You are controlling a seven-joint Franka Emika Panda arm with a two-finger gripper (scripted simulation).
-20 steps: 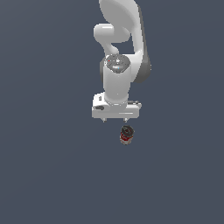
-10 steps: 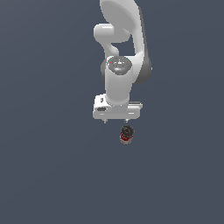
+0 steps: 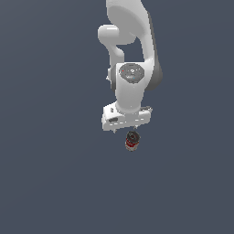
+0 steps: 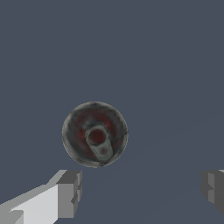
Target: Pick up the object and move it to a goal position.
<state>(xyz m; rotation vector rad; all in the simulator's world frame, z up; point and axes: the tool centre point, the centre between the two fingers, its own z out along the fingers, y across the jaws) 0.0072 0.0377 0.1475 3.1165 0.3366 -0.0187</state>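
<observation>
Wrist view shows the two fingers (image 4: 65,192) of the gripper (image 4: 140,190) nearest the camera, one a light grey block with a white body behind it, the other a darker block at the frame's edge, standing wide apart with nothing between them, so the gripper is open. Beyond the fingers lies the tin can (image 4: 95,134), seen end-on: a round dark metallic lid with a reddish sheen and a pale pull tab in its middle. The can sits off the line between the fingers, nearer the light grey finger and past its tip, touching neither. Around it spreads the plain slate-blue bench (image 4: 166,65), with nothing else on it in this view. In the exterior view, the tin can (image 3: 132,140) stands upright on the bench (image 3: 50,183), its dark lid on top and a red-and-white label showing on its side. Just above it hangs the white gripper (image 3: 126,130), pointing down, its wide body clearly broader than the can; the fingertips are small here and appear to stop short of the can. Farther back rises the white Panda arm (image 3: 132,87), its jointed links climbing to the top of the frame.
</observation>
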